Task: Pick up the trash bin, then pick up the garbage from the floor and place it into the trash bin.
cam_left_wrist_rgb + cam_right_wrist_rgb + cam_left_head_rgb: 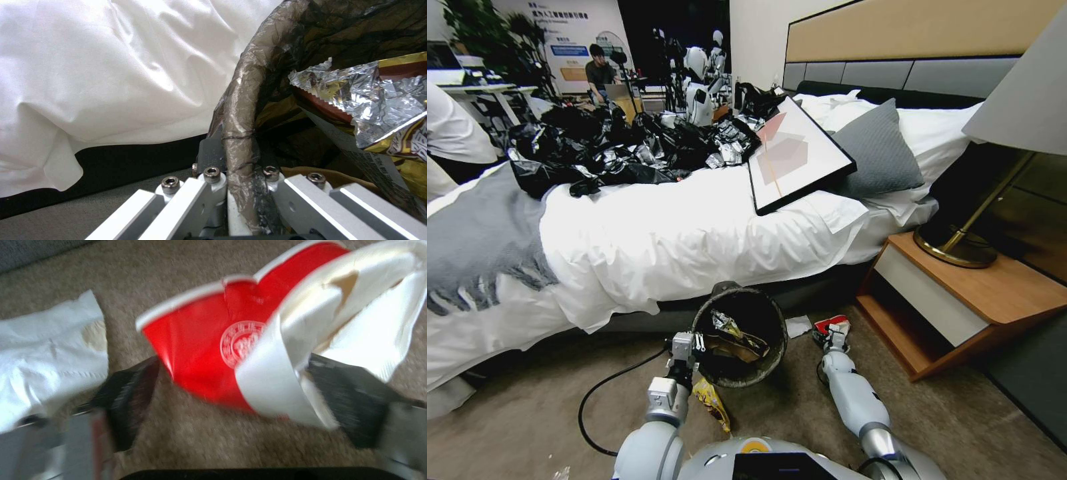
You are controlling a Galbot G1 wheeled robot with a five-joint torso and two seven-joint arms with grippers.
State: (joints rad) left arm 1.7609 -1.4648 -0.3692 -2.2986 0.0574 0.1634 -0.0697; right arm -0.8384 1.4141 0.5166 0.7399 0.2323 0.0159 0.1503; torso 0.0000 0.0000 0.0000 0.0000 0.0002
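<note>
- Left pincer (pixel 692 347): clamped on the rim of the trash bin (pixel 740 377); in the left wrist view the bag-covered rim (pixel 240 133) passes between its closed metal fingers (pixel 195 196).
- Trash bin: tilted with its mouth toward the head camera, in front of the bed (pixel 660 240) and just above the carpet (pixel 527 413). Its black liner is folded over the rim. Inside lie a crumpled foil-lined snack wrapper (pixel 369 103) and further brownish litter.
- Right pincer (pixel 835 337): low over the carpet to the right of the bin, beside the nightstand (pixel 960 300). Its two dark fingers (pixel 129 400) stand apart on either side of the red-and-white crushed carton (pixel 209 353). The right wrist view is blurred, so whether the pads touch the carton cannot be told.
- Red-and-white crushed carton: on the carpet between the bin and the nightstand, red face with a round white emblem, white flaps folded outward.
- White paper (pixel 798 326): flat on the carpet just beside the carton, between it and the bin.
- Yellow snack wrapper (pixel 712 402): on the carpet below the bin's rim, next to the left forearm.
- Bed: carries a pile of black plastic bags (pixel 607 150), a framed picture (pixel 797 153) and a grey pillow (pixel 877 150).
- Nightstand: bears a lamp with a brass base (pixel 954 247).
</note>
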